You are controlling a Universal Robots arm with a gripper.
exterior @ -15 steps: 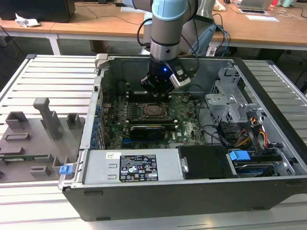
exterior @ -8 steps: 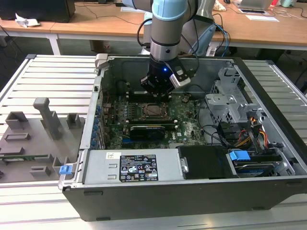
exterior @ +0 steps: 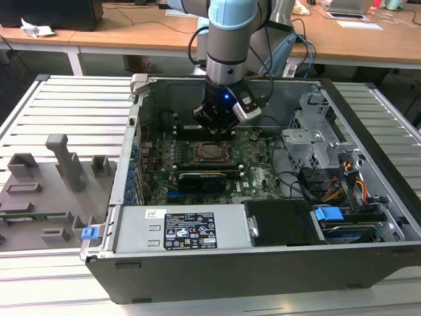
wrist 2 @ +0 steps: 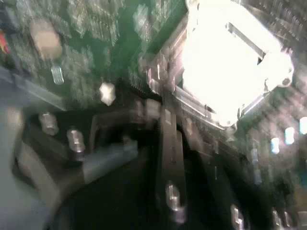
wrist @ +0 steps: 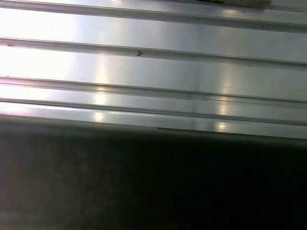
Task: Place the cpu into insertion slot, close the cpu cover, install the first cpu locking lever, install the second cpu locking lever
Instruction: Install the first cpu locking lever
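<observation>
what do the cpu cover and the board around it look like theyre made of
The cpu cover: apparently bare metal, a silvery frame that glares bright under the light in the second wrist view. The board: green circuit-board laminate, matte, studded with small components.

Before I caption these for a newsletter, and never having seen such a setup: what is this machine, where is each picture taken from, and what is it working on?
The machine is a grey-and-blue jointed robot arm; its black hand reaches down into an open black desktop computer case lying on a ribbed metal table. The exterior view looks at the whole scene from off the arm. Right below the hand sits the small square processor socket with its silvery metal frame on the green circuit board. The second wrist view rides on the arm and shows that socket close up, glaring under a light. The first wrist view shows ribbed silvery metal above a dark edge. Whether the hand holds anything cannot be told.
</observation>
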